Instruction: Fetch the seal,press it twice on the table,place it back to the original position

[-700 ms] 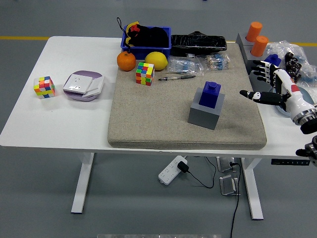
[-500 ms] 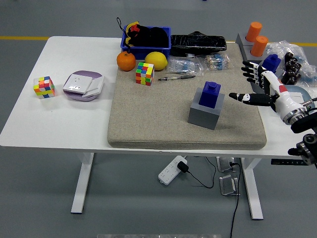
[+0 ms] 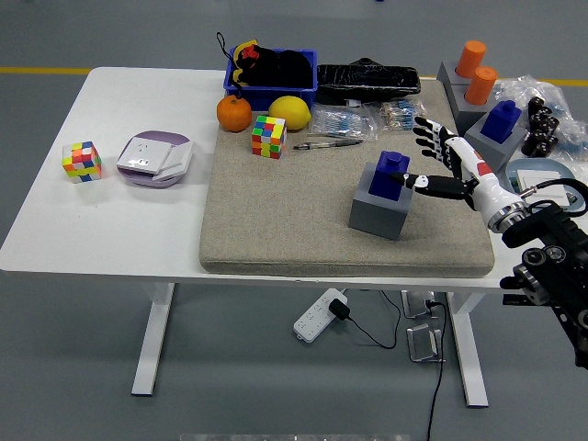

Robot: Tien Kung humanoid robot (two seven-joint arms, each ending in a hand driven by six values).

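The seal (image 3: 389,175) is a dark blue block with a small knob on top. It stands upright in a grey square base (image 3: 381,208) on the beige mat (image 3: 276,216). My right hand (image 3: 432,158) reaches in from the right, open, its fingers spread just to the right of the seal. The thumb tip nearly touches the seal's right side; the other fingers (image 3: 426,136) stay above and behind it. Nothing is held. My left arm is out of sight.
At the mat's back edge lie an orange (image 3: 233,113), a lemon (image 3: 289,111), a Rubik's cube (image 3: 269,136), a pen (image 3: 327,142) and a blue bin (image 3: 272,77). On the right stand another blue seal (image 3: 502,120) and orange cylinders (image 3: 478,72).
My right hand has moved left and forward from the table's right side over the mat, ending right beside the seal. The seal has not moved.
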